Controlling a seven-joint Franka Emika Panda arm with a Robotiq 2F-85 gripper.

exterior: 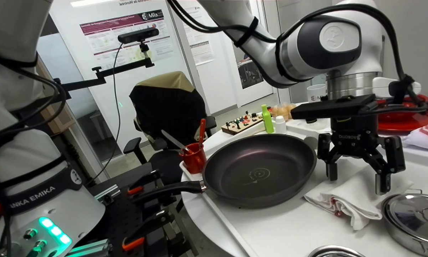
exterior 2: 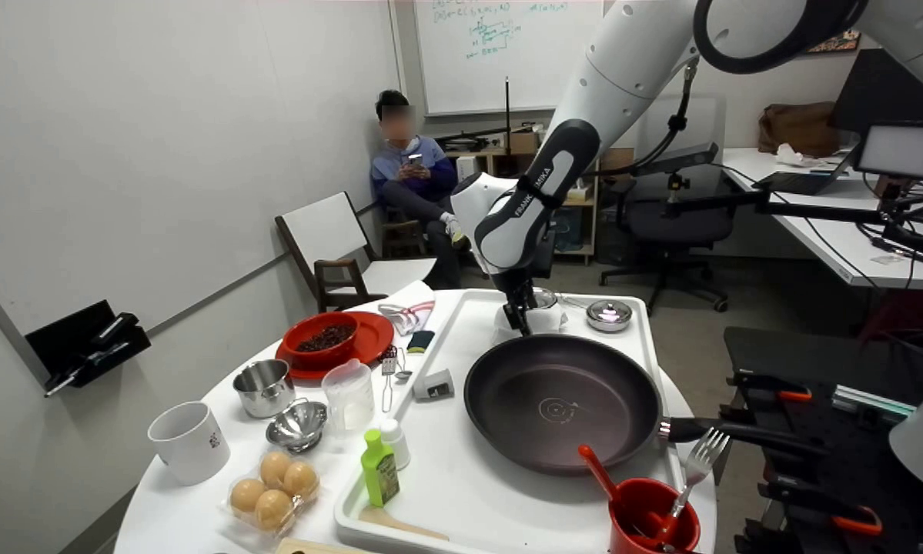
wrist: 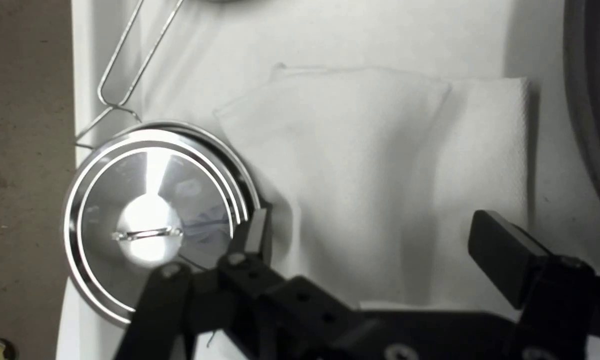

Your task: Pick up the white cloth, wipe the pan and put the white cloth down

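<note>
Gripper (exterior: 356, 184) spread wide, empty, seemingly just above the white cloth (exterior: 346, 203), pan (exterior: 262, 171) beside, lidded pot (wrist: 152, 212) crowding the edge of the tray (wrist: 82, 50)

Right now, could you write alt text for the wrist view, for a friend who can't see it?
The robot's open black tool hangs over a loosely folded white cloth lying on a white tray. A shiny lidded metal pot stands at left, and the edge of a dark pan shows at right.
</note>
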